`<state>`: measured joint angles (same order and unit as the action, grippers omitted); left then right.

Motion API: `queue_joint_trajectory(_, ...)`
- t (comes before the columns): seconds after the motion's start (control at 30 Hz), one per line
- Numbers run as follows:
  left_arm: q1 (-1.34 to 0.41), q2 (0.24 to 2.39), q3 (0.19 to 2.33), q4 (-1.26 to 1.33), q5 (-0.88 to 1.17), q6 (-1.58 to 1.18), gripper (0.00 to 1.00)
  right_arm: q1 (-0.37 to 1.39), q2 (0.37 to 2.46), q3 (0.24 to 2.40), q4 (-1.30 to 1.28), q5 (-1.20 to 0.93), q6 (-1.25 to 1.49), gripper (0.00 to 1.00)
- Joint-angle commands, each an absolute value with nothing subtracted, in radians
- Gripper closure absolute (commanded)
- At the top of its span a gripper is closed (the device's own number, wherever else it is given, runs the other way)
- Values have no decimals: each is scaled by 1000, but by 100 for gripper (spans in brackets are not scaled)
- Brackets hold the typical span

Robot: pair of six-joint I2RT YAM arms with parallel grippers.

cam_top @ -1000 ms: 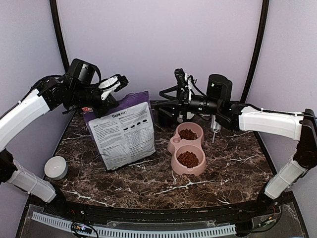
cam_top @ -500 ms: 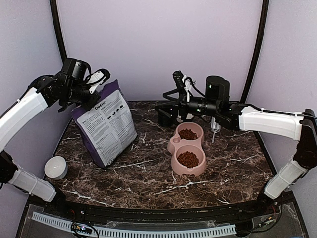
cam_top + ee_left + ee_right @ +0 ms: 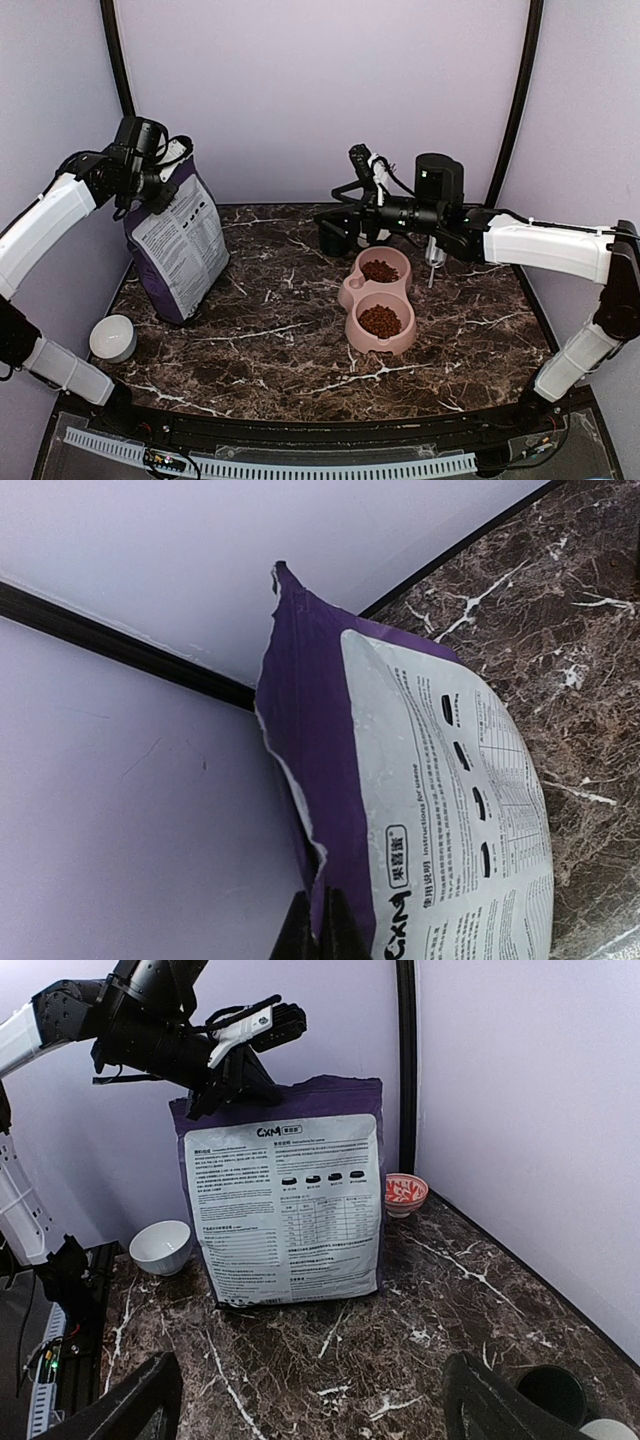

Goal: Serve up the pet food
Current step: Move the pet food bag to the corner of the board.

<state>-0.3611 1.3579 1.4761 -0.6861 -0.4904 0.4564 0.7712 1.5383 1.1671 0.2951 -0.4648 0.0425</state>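
The pet food (image 3: 380,320) lies as reddish-brown kibble in both cups of the pink double bowl (image 3: 402,343), right of the table's middle. At the table's left side stands the purple-and-grey bag (image 3: 180,245), turned edge-on toward the wall. My left gripper (image 3: 163,165) is shut on the bag's torn top edge. The left wrist view shows its dark fingertips (image 3: 340,930) pinching the purple film of the bag (image 3: 400,780). My right gripper (image 3: 336,208) hovers open behind the bowl, empty. In its wrist view the right gripper (image 3: 315,1410) faces the bag (image 3: 290,1210).
A white bowl (image 3: 113,337) sits at the left front, near the bag. A small red patterned bowl (image 3: 405,1192) stands in the far corner behind the bag. A black cup (image 3: 550,1395) is close under my right gripper. Purple walls enclose the table.
My left gripper has carried the bag leftward toward the left wall and turned it edge-on. The right arm has barely moved.
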Motion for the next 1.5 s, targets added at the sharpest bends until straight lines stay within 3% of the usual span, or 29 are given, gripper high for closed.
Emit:
queue_joint_trajectory(0.0, -300, 1302, 1515, -457, -613, 492, 100, 776, 1496, 1170, 319, -434, 39, 9)
queue_joint_trajectory(0.8, -189, 1281, 1459, -382, -641, 485, 97, 752, 1511, 1164, 301, -413, 38, 9)
queue_joint_trajectory(0.9, -189, 1266, 1450, -403, -602, 462, 85, 751, 1512, 1164, 298, -410, 40, 9)
queue_joint_trajectory(1.0, -191, 1258, 1457, -450, -540, 427, 65, 749, 1514, 1166, 293, -403, 41, 9)
queue_joint_trajectory(1.17, -192, 1251, 1511, -525, -434, 355, 41, 744, 1512, 1171, 276, -383, 37, 9)
queue_joint_trajectory(1.33, -191, 1226, 1539, -538, -298, 297, 4, 718, 1493, 1165, 234, -348, 33, 9)
queue_joint_trajectory(1.47, -191, 1212, 1559, -521, -136, 246, 1, 675, 1446, 1135, 170, -279, 22, 8)
